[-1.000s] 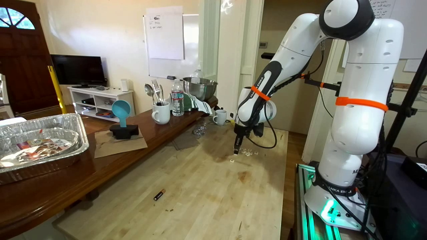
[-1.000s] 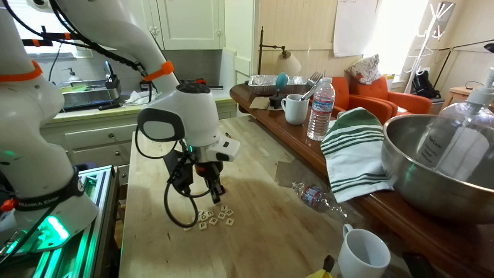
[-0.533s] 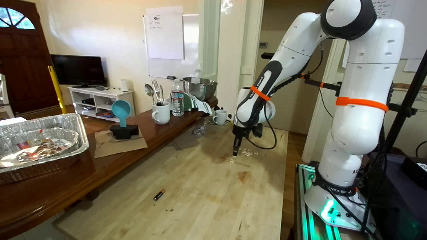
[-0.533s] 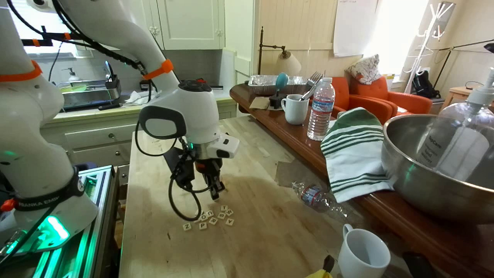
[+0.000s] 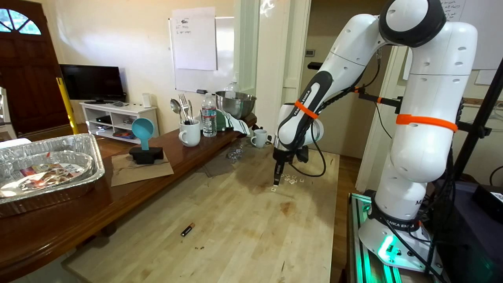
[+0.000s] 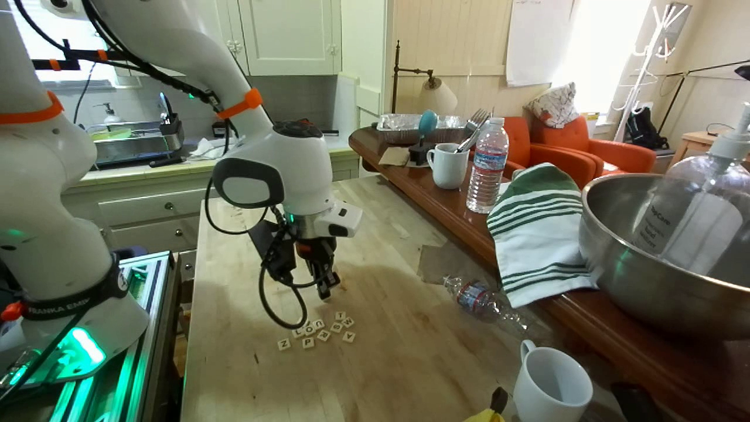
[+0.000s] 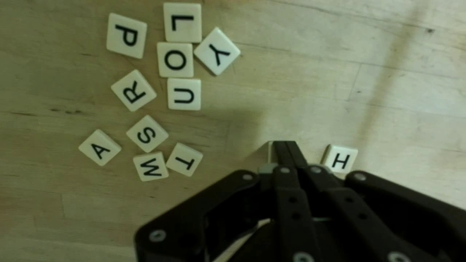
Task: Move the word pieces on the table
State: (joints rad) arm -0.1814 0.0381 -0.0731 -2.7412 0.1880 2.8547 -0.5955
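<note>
Moving with a closed, seemingly empty claw (image 7: 285,143) between clustered word pieces (image 7: 184,94) and the H tile (image 7: 340,159) on the surface (image 7: 302,94), already sliding a tile at its fingertips toward the H.

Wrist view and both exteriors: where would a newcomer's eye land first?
Probably on the white arm, towering at the right of an exterior view. Then, in the wrist view, the black-on-pale letter tiles: most lie in the left half, while the H tile shows beside the shut gripper, right of centre.
</note>
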